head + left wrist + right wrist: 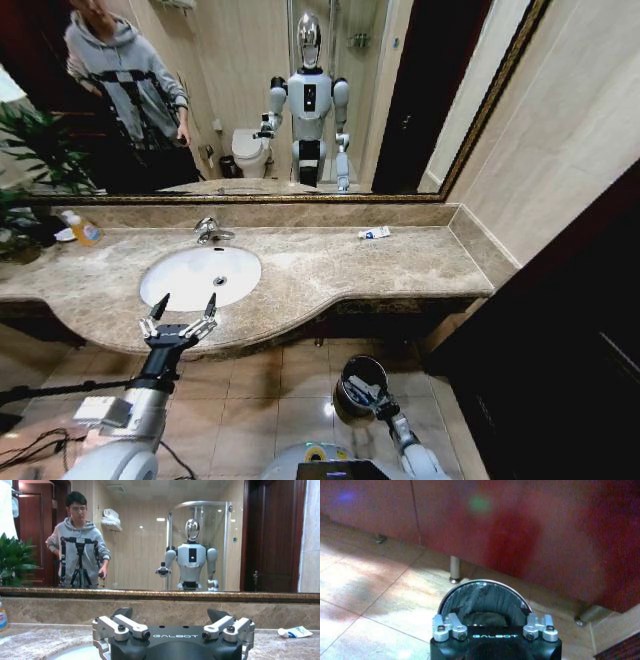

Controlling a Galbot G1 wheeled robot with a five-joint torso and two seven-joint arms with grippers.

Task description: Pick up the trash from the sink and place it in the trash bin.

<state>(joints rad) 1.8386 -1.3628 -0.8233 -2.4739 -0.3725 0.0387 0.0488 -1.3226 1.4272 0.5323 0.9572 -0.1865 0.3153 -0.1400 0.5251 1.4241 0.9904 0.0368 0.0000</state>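
sink (190, 262) looks empty; one tube (375, 233) left on worktop (330, 270). left end effector (180, 309) released at sink edge. right end effector (368, 392) over bin (350, 372), state unclear.

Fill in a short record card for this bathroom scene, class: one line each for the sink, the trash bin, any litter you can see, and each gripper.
sink: white oval basin in a marble countertop, looks empty, chrome faucet behind it
trash bin: dark, round, shiny rim, on the tiled floor below the counter
litter: small white tube lying on the countertop near the mirror
left gripper: open, at the counter's front edge by the sink
right gripper: low, over the trash bin's mouth
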